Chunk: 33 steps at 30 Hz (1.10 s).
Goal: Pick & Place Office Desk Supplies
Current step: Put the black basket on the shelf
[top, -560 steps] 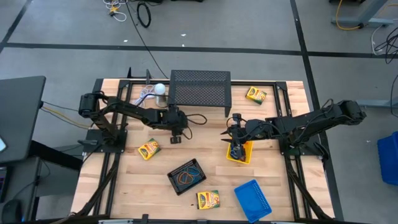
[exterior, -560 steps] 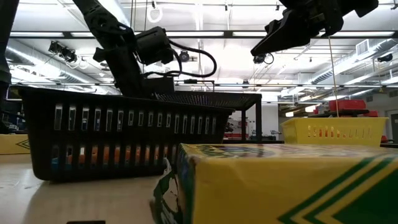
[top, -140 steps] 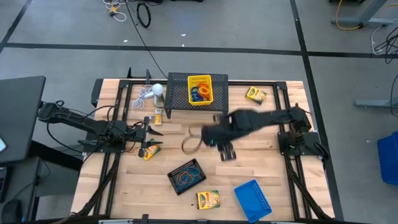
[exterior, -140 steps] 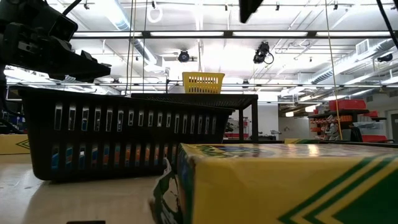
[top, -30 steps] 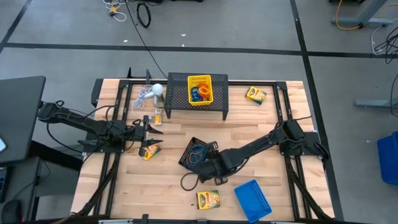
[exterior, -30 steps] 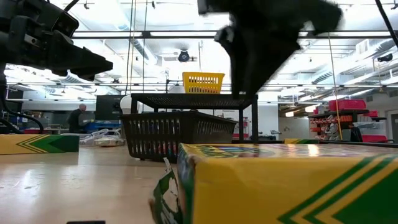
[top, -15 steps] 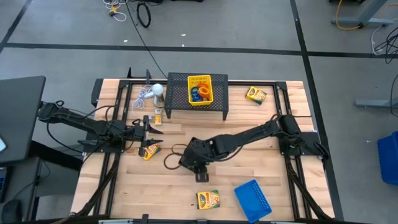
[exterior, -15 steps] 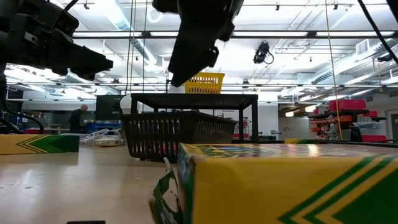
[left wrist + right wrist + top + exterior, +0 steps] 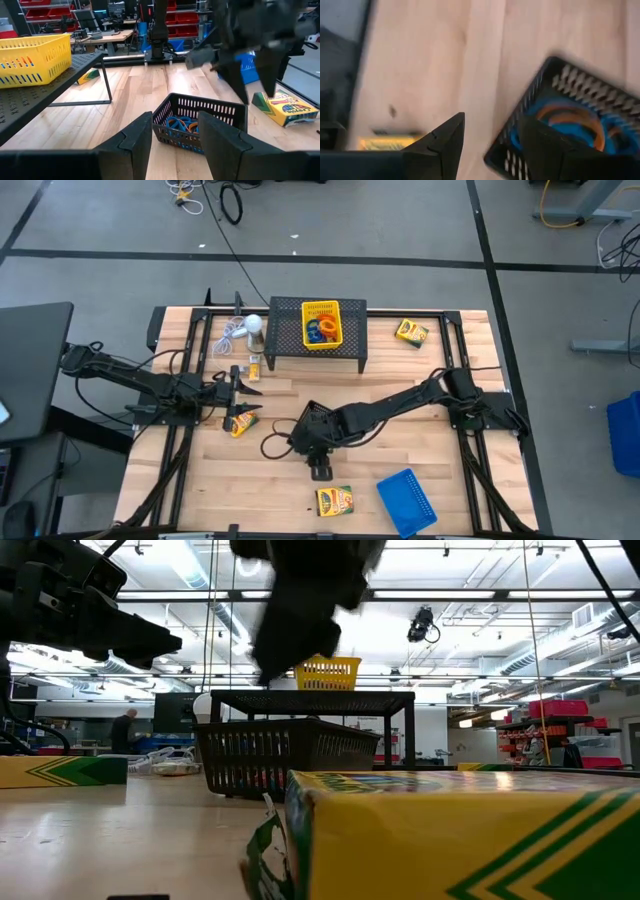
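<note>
The black mesh tray [image 9: 310, 412] stands on the table's middle and holds blue and orange rubber bands [image 9: 575, 120]; my right arm hides most of it in the high view. My right gripper [image 9: 320, 470] is part open and hovers low over the tray's edge [image 9: 520, 145], as the left wrist view shows. My left gripper [image 9: 240, 385] is part open and empty at the table's left, facing the tray [image 9: 200, 122]. The yellow tray [image 9: 321, 323] with rubber bands sits on the black stand. The blue tray [image 9: 407, 499] lies at the near right.
Crayon boxes lie by my left gripper [image 9: 238, 422], at the near middle [image 9: 335, 500] and at the far right [image 9: 411, 332]. The large black mesh stand [image 9: 320, 345] is at the far middle, with a white round object and cord [image 9: 255, 323] to its left.
My right gripper has gone from the yellow tray toward the table's left and near edge, over the black tray, and has turned. The black tray has moved toward the stand.
</note>
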Tool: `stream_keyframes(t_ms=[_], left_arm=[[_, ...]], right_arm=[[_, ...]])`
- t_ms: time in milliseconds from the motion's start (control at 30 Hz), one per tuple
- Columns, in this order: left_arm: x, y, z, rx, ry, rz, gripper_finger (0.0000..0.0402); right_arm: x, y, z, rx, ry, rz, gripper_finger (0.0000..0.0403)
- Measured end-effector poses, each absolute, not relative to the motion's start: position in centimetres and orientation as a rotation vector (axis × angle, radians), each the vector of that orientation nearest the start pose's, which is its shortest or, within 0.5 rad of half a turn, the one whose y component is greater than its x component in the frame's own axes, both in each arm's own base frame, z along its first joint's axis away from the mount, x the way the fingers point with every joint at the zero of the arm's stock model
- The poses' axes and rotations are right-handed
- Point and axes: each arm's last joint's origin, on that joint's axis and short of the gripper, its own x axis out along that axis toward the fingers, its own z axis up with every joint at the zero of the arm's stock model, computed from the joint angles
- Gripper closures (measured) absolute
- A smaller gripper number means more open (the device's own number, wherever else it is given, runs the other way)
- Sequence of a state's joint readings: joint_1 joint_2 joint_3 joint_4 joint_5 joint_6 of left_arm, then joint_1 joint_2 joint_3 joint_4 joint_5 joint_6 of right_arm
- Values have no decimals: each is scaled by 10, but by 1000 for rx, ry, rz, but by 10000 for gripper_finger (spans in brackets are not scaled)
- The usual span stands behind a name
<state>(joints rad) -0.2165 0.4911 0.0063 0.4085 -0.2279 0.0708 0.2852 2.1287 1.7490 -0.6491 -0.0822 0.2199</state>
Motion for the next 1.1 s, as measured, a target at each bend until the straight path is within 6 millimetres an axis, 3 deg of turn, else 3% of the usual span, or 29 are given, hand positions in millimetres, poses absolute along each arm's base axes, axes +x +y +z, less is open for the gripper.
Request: stream_keyframes(t_ms=[233, 767, 933, 1100], left_arm=[[126, -21, 159, 87, 76, 7, 238], [126, -21, 160, 90, 70, 9, 238], [126, -21, 160, 91, 70, 9, 238], [126, -21, 160, 91, 72, 8, 238]], right_arm=[[439, 139, 179, 38, 1164, 213, 210], [438, 141, 165, -85, 1190, 129, 217], [437, 141, 164, -84, 1210, 104, 257], [428, 139, 162, -81, 1296, 64, 330]])
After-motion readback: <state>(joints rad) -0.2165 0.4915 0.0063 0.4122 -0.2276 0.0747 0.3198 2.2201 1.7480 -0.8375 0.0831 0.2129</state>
